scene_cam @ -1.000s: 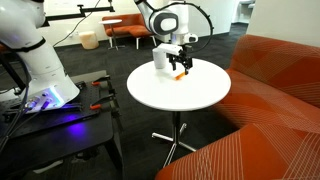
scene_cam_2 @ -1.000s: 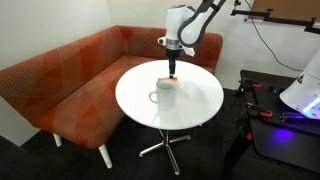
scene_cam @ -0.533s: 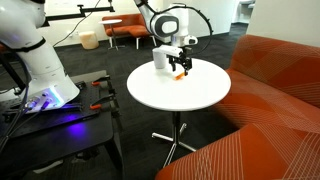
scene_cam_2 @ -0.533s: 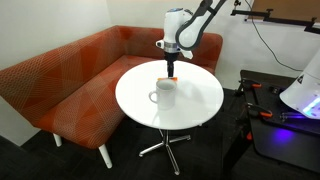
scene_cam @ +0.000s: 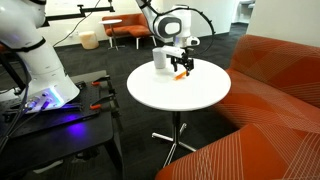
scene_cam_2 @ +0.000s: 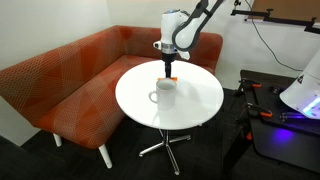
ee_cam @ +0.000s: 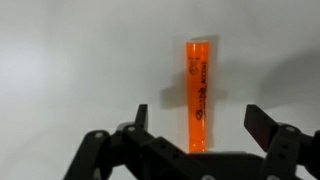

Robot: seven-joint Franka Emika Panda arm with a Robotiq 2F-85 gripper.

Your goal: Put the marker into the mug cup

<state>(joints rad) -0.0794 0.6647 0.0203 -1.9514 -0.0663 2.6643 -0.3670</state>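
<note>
**Item record: open gripper over marker, round table**

- Gripper [ee_cam: 198, 116]: is hanging released, its jaws standing wide apart in the wrist view. The two fingers [ee_cam: 141, 114] are flanking the pen without touching it. In both exterior views it is pointing down over the table top [scene_cam: 181, 68] [scene_cam_2: 171, 72].
- Marker [ee_cam: 197, 90]: orange and thin, is lying flat on the white surface, lengthwise between the fingers with clear gaps on both sides. In an exterior view it is showing as a small orange spot right under the gripper [scene_cam: 181, 77].
- Mug cup [scene_cam: 160, 59]: white, is standing upright on the table just beside the gripper and marker, its handle showing in an exterior view [scene_cam_2: 163, 93]. The pen is resting outside it.
- Table [scene_cam_2: 195, 108]: round and white, on a single pedestal, is carrying only these two items.
- Sofa [scene_cam_2: 70, 80]: orange-red, is curving around the far side of the table.
- Beige container [scene_cam: 89, 40]: is sitting on the floor well beyond the table.
</note>
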